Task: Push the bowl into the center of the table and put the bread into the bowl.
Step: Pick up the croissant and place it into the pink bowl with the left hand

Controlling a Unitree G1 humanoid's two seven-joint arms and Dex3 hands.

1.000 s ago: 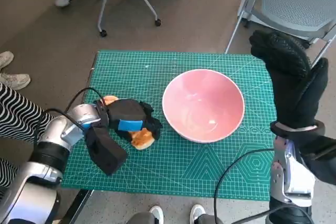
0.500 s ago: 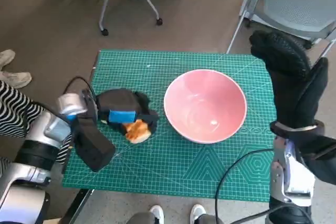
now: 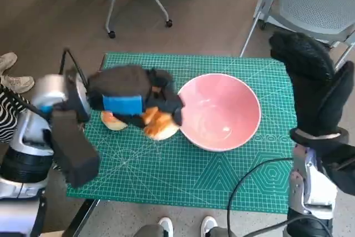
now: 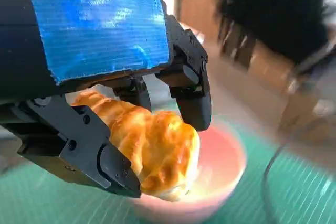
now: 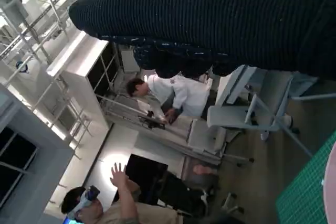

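Nearest the robot, on the left of the counter [image 3: 166,181], the left hand [image 3: 130,99] holds one piece of bread [image 3: 161,125] between its closed fingers, lifted just beside the near-left rim of the bowl [image 3: 219,112]. Left wrist view: fingers [image 4: 191,95] clamp the bread [image 4: 149,150] above the rim. A second piece of bread [image 3: 112,120] lies on the green mat behind the hand. Risk: release short of the rim would drop the bread onto the mat; fingers knocking the rim could shove the bowl off centre. Right hand [image 3: 313,90] raised at the far right, fingers extended, holding nothing. Count: one bowl, two breads. Farther off, chairs on the floor.
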